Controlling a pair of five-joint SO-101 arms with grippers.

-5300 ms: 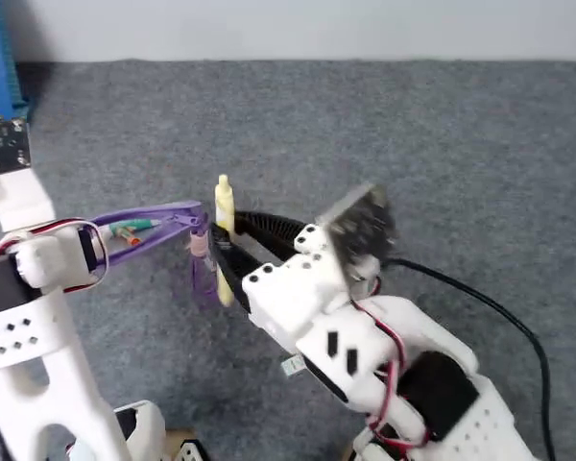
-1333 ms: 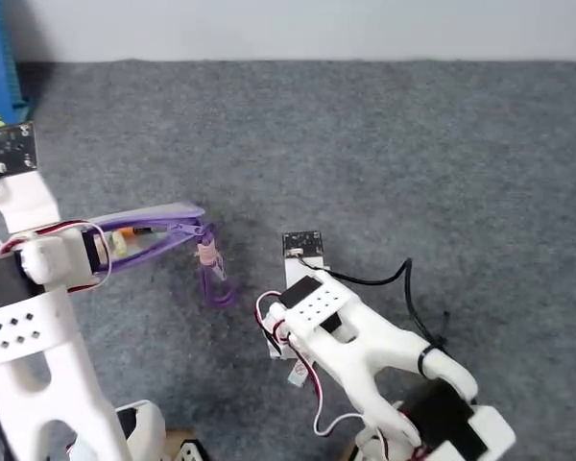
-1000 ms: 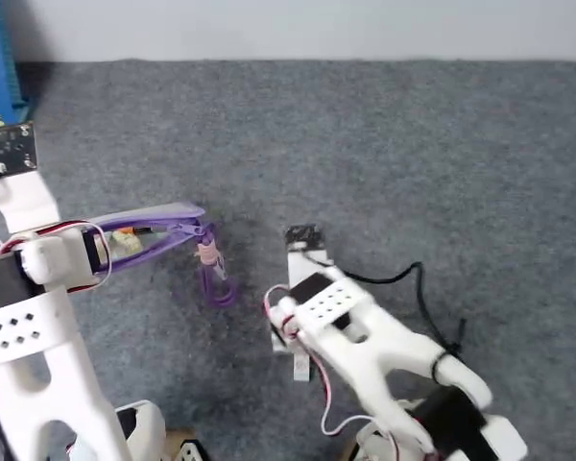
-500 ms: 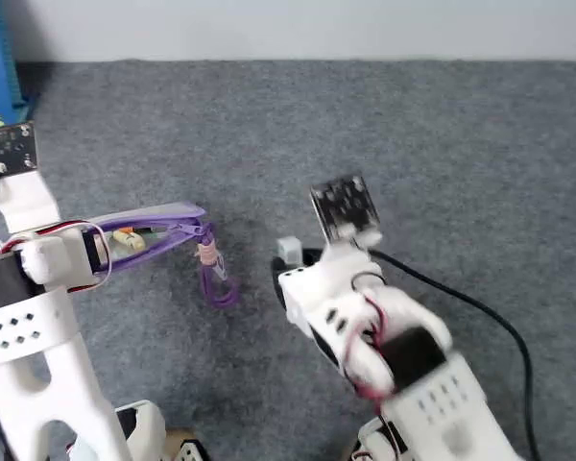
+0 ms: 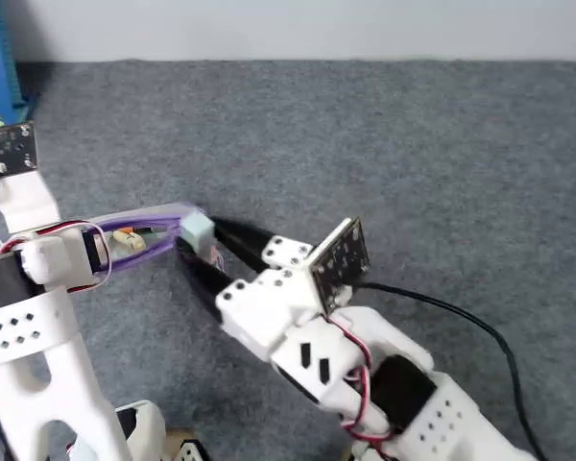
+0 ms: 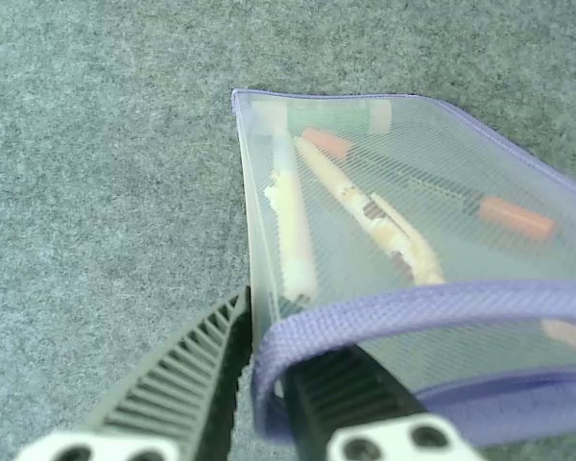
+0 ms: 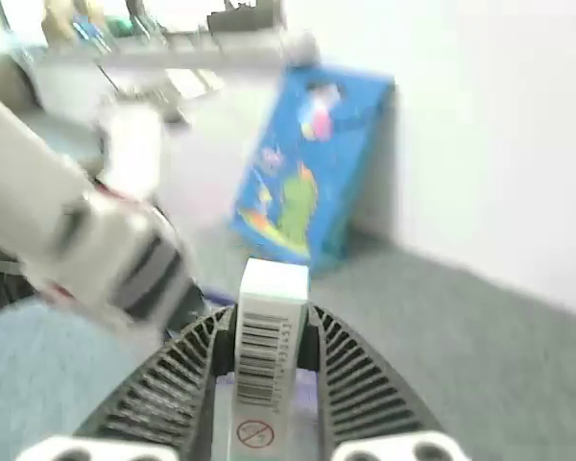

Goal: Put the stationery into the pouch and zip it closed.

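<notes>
Clamping the translucent purple-trimmed mesh pouch (image 6: 384,221) by its rim in my left gripper (image 6: 264,336) so its mouth faces the other arm, I have my right gripper (image 7: 272,336) pinching a small white boxed eraser (image 7: 272,288) at that opening, ready to feed in.

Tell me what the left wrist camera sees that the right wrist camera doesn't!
The left wrist view looks at the see-through pouch with pens inside, its purple edge pinched by the left pincer. The right wrist view instead looks at a small white box gripped in the right pincer, with a blue box by the wall behind. Both show the grey mat.
</notes>
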